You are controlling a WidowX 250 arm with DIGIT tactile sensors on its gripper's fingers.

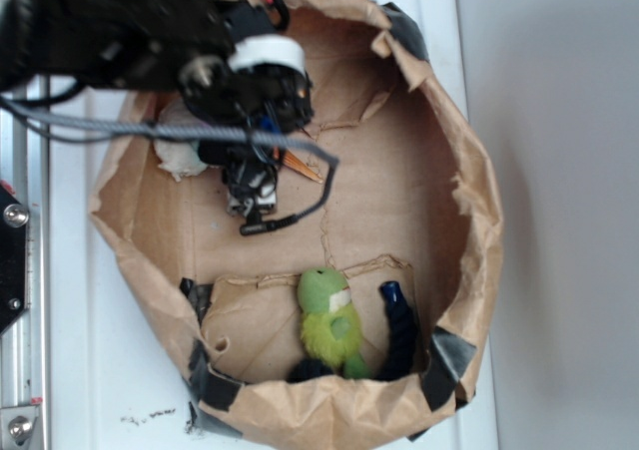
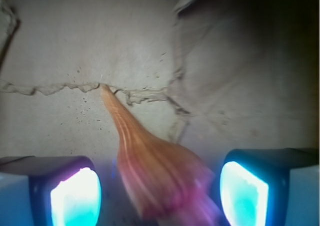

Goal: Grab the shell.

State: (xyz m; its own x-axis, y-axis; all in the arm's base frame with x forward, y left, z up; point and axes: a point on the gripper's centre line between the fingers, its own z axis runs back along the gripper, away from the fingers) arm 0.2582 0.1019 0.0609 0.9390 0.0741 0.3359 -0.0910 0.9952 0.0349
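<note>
Inside the crumpled brown paper bag [image 1: 469,201], whose rolled walls ring a flat paper floor, the black robot arm [image 1: 100,21] reaches in from the upper left edge. Its gripper [image 2: 159,193] hangs released, the two glowing cyan-lit fingers [image 2: 75,196] standing wide apart and touching nothing. Between them lies the orange-tan glossy spiral shell [image 2: 150,171], ribbed wide end nearest the wrist camera, long axis running away from it, the thin point resting at a torn seam in the floor. Clear gaps remain on both flanks of the shell. The floor's middle and right side lie open. At the near wall sit a fuzzy green plush toy [image 1: 329,320] and a dark blue knobbly piece [image 1: 399,330]. A crumpled white paper ball [image 1: 180,151] lies against the left wall.
</note>
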